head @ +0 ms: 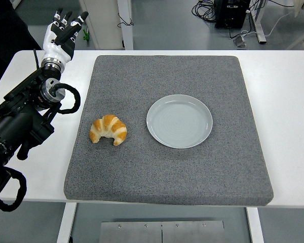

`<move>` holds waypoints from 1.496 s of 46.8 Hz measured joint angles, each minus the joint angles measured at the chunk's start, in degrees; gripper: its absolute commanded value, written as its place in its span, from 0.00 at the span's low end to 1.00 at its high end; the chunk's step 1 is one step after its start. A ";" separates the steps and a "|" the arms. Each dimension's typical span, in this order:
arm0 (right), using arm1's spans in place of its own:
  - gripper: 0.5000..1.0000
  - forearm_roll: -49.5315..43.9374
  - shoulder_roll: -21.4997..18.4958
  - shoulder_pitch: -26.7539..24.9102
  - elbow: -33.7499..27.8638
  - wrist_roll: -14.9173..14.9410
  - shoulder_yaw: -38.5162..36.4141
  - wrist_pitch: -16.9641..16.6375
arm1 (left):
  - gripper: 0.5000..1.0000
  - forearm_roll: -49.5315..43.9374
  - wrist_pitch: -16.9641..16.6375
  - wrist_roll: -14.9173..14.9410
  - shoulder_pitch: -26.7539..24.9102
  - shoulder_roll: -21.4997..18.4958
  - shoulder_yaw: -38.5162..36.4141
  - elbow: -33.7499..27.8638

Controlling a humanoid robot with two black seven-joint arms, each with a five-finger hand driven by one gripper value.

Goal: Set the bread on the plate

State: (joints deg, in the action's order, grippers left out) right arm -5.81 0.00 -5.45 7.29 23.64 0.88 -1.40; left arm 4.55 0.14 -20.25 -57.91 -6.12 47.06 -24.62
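Note:
A golden croissant lies on the grey mat, left of centre. An empty pale grey plate sits on the mat to its right, a short gap apart. My left hand is raised over the table's far left corner, fingers straight and spread, holding nothing. It is well behind and to the left of the croissant. The black left arm comes in from the left edge. The right arm is out of view.
The grey mat covers most of the white table. Table legs and black cables show on the floor beyond the far edge.

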 measured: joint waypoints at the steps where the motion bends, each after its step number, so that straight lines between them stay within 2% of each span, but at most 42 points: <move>1: 1.00 -0.01 0.00 0.00 0.00 0.00 0.00 0.00 | 0.94 0.00 0.00 0.00 0.00 -0.17 -0.12 0.00; 15: 1.00 -0.02 0.00 0.00 0.00 0.00 0.00 0.00 | 0.94 0.01 0.03 -0.06 -0.30 -1.01 -2.10 -0.63; 22: 1.00 -0.01 0.00 0.00 0.00 0.00 0.00 -0.01 | 0.94 0.02 0.04 -0.02 -1.24 -3.31 -5.25 -0.78; 32: 1.00 0.00 0.00 0.00 0.00 0.00 0.00 -0.01 | 0.94 0.03 0.04 -0.22 -3.58 -5.34 -12.01 -0.92; 40: 1.00 -0.01 0.00 0.00 0.00 0.00 0.00 -0.01 | 0.94 0.45 -0.01 -0.19 -5.42 -5.79 -20.07 -3.69; 44: 1.00 -0.01 0.00 0.00 0.00 0.00 0.00 -0.01 | 0.94 0.95 -0.05 -0.15 -5.96 -8.41 -24.40 -5.55; 49: 1.00 0.00 0.00 0.01 0.00 0.00 0.00 -0.02 | 0.94 1.57 -0.06 -0.13 -6.01 -9.83 -28.66 -8.17; 55: 1.00 0.00 0.00 0.00 0.00 0.00 0.00 -0.02 | 0.94 7.97 -0.04 -0.14 -6.85 -13.12 -32.94 -12.58; 62: 1.00 -0.01 0.00 0.01 0.00 0.00 0.00 -0.01 | 0.94 16.07 -0.06 -0.22 -7.08 -15.87 -33.26 -16.95; 70: 1.00 -0.02 0.00 0.01 0.00 0.00 0.00 -0.01 | 0.94 24.81 -0.01 -0.54 -7.82 -18.04 -33.36 -18.72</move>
State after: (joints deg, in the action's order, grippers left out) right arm -5.83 0.00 -5.44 7.29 23.64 0.88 -1.41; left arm 29.36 0.13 -20.79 -65.73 -24.16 13.70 -43.34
